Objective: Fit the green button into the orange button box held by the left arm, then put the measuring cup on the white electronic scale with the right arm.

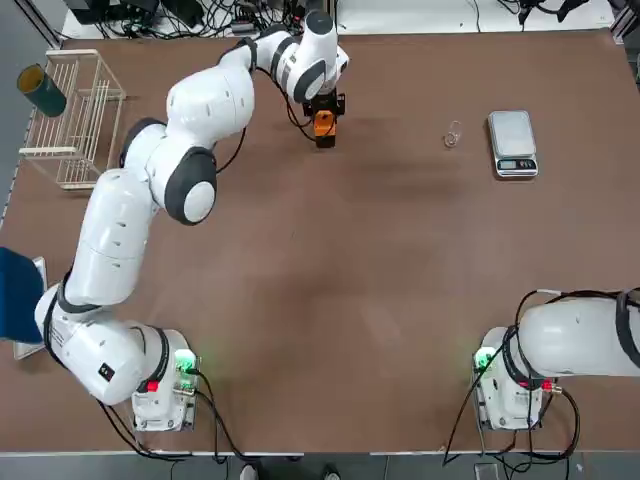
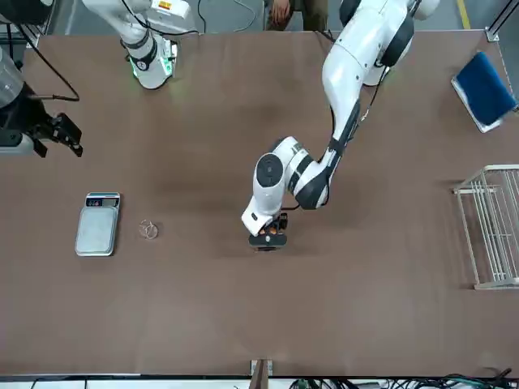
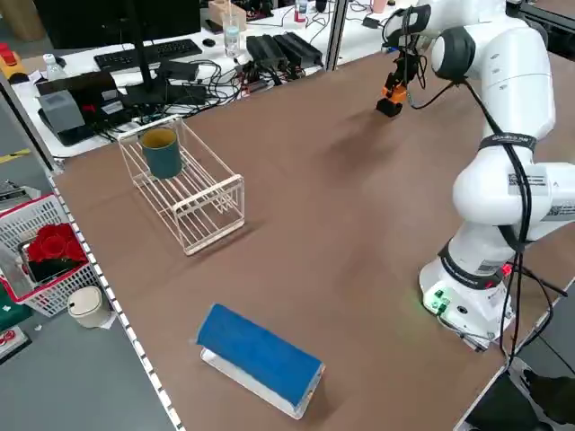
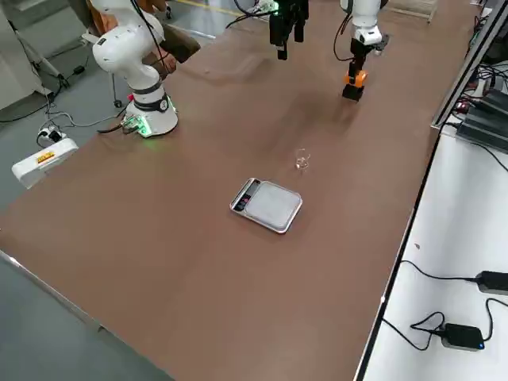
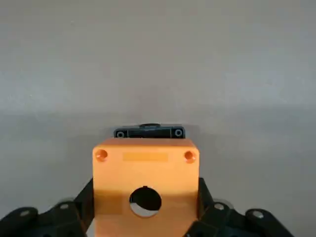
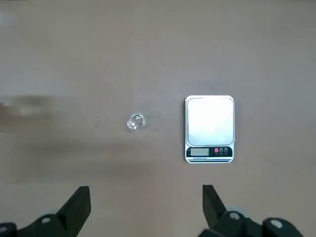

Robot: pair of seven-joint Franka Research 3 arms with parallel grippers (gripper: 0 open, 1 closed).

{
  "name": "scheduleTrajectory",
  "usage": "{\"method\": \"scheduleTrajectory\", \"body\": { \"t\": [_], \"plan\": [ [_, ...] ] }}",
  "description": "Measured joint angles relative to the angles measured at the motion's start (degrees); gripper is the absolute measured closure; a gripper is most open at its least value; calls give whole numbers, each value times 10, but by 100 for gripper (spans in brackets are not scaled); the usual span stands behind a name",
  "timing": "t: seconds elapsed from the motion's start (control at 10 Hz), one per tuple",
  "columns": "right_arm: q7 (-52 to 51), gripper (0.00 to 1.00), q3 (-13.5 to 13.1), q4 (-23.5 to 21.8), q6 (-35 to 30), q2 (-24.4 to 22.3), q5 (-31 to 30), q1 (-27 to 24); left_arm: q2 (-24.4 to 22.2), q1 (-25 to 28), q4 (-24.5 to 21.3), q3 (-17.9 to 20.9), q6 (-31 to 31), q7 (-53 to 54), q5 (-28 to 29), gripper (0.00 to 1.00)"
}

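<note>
My left gripper (image 1: pixel 323 108) reaches to the far middle of the table and is shut on the orange button box (image 1: pixel 323 123), a finger (image 5: pixel 85 198) pressing each side. The box's round hole (image 5: pixel 145 201) faces the left wrist camera and looks empty. The green button is out of view. The clear measuring cup (image 1: pixel 453 135) stands on the table at the far right, just left of the white electronic scale (image 1: pixel 512 143); both also show as the cup (image 6: pixel 135 122) and the scale (image 6: pixel 209 128). My right gripper (image 2: pixel 58 134) hangs open, high above them and holding nothing.
A small black block (image 5: pixel 149 132) sits right under or behind the orange box; whether they touch I cannot tell. A white wire rack (image 1: pixel 72 120) with a teal cup (image 1: pixel 42 90) stands far left. A blue pad (image 1: pixel 15 295) lies at the left edge.
</note>
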Motion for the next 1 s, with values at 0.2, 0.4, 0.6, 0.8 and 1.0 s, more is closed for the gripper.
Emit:
{"method": "scheduleTrajectory", "body": {
  "t": [0.2,0.4,0.6,0.8,1.0],
  "plan": [
    [0,0,-1,-1,3,3,0,0,3,0,0,0,0,-5,0,21],
    [-3,0,-3,-1,7,6,-1,-1,4,0,0,0,0,-8,0,21],
    [-4,0,-3,-1,8,9,-1,-1,4,0,0,0,0,-12,0,21],
    [-5,0,-2,-1,12,10,-1,-1,6,-1,0,0,0,-18,0,21],
    [-5,0,-1,-1,14,12,-1,0,6,-1,0,0,0,-21,0,21]
  ]
}}
